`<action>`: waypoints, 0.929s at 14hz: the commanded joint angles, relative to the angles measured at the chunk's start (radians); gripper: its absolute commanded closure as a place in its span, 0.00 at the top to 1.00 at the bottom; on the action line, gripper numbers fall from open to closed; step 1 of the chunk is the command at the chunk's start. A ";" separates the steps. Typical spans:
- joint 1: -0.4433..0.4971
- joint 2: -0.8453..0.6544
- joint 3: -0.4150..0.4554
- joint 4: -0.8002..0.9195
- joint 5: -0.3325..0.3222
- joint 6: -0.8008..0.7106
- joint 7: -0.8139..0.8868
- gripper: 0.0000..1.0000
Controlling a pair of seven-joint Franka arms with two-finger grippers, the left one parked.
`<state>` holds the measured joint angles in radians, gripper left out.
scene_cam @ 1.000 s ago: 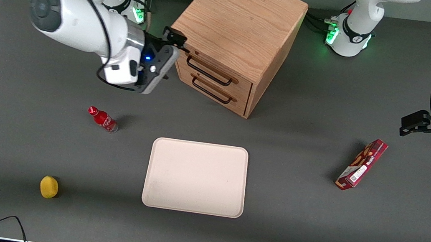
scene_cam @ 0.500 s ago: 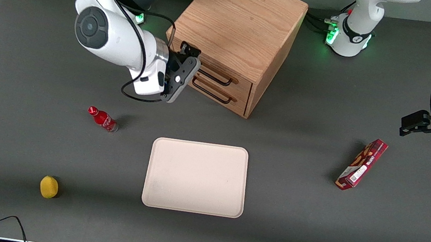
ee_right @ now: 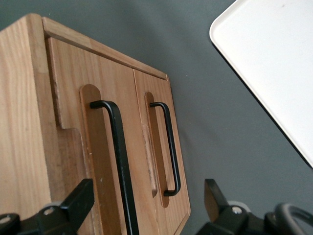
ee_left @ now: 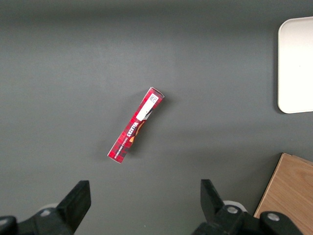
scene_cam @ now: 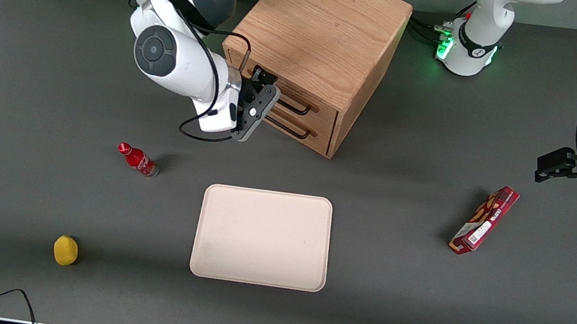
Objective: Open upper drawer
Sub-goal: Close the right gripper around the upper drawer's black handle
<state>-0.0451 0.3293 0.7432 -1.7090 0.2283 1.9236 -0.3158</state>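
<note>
The light oak cabinet [scene_cam: 318, 30] stands at the back of the table with both drawers shut. The upper drawer [scene_cam: 325, 112] has a black wire handle [scene_cam: 298, 110]; the lower drawer's handle [scene_cam: 287, 129] sits just below it. My right gripper [scene_cam: 264, 84] is open, level with the upper handle's end toward the working arm, close in front of the drawer face. In the right wrist view the upper drawer [ee_right: 122, 88] and its handle [ee_right: 119, 161] lie between the spread fingers [ee_right: 73, 201]; the gripper [ee_right: 145, 208] holds nothing. The lower handle [ee_right: 169, 147] shows beside it.
A cream tray [scene_cam: 262, 236] lies nearer the front camera than the cabinet and shows in the right wrist view [ee_right: 274, 58]. A red bottle [scene_cam: 137, 159] and a yellow fruit [scene_cam: 65, 250] lie toward the working arm's end. A red box [scene_cam: 484, 220] lies toward the parked arm's end.
The right arm has swung toward the cabinet's front. The gripper moved from beside the cabinet's corner to in front of the upper drawer's handle. Both drawers stay shut.
</note>
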 commanded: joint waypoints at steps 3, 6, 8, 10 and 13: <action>0.010 -0.026 0.001 -0.073 -0.026 0.074 -0.017 1.00; 0.025 -0.038 0.002 -0.113 -0.027 0.113 -0.016 1.00; 0.028 -0.038 0.002 -0.135 -0.027 0.139 -0.017 1.00; 0.030 -0.038 0.002 -0.142 -0.027 0.144 -0.016 1.00; 0.031 -0.038 0.002 -0.162 -0.027 0.173 -0.017 1.00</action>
<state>-0.0206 0.3193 0.7511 -1.8348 0.2094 2.0649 -0.3162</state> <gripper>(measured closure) 0.000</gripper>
